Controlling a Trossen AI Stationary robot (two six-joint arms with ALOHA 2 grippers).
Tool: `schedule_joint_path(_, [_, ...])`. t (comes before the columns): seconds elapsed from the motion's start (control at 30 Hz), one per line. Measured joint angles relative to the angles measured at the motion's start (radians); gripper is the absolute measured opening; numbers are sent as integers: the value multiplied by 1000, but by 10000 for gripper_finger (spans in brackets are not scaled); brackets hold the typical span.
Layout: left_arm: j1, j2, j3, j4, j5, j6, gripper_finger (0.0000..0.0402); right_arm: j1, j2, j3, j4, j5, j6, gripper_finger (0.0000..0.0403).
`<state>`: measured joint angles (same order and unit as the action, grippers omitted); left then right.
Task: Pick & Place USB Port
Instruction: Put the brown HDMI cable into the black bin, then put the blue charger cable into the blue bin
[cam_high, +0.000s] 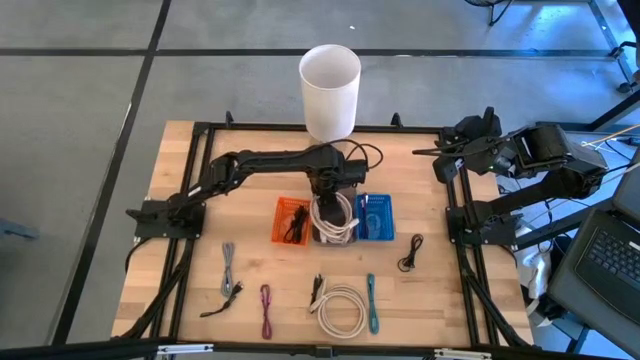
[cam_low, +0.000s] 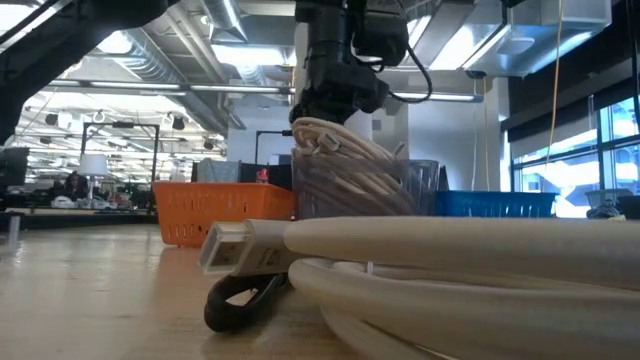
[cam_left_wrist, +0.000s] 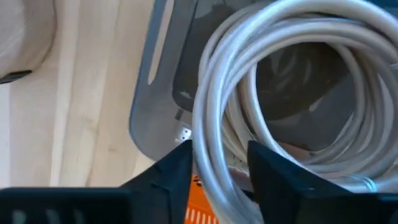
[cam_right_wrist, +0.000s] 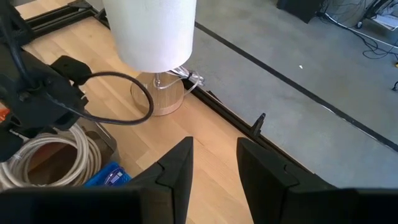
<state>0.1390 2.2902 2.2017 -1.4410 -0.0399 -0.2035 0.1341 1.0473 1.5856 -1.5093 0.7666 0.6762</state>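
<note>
Placing step was in hand. The left claw (cam_high: 335, 205) was positioned over the clear middle bin (cam_high: 334, 232), between the orange bin (cam_high: 292, 220) and the blue bin (cam_high: 376, 216) on the tabletop (cam_high: 190, 180). A white coiled cable (cam_left_wrist: 273, 93) was seen sitting in that clear bin, piled above its rim in the low view. In the left wrist view the fingers (cam_left_wrist: 177, 168) were parted, with strands of the coil passing between them; whether the pads were touching the cable could not be told. This was judged as release at the drop, not a grip.

The right claw (cam_right_wrist: 214, 165) was parked off the tabletop's far right corner, fingers apart, nothing held.

More cables were left on the near tabletop: a second white coil (cam_high: 342, 308), a grey one (cam_high: 229, 268), a pink one (cam_high: 266, 310), a teal one (cam_high: 371, 300), a black one (cam_high: 410, 253).

Next move, as judged: a straight lift of the left claw was called for, with the fingers kept apart so no loop would be snagged and dragged out of the bin. After that, one of the loose cables would have to be approached.
</note>
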Motion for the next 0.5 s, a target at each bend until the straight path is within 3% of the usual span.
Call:
schedule_joint_path(0.23, [3,-34,17,-31,-6,-3,206,0,0,0,-2,0,0,126])
schedule_joint_path(0.5, [-9,-116,149,-60,-75,-106,209,0,0,0,-28,-39,56,126])
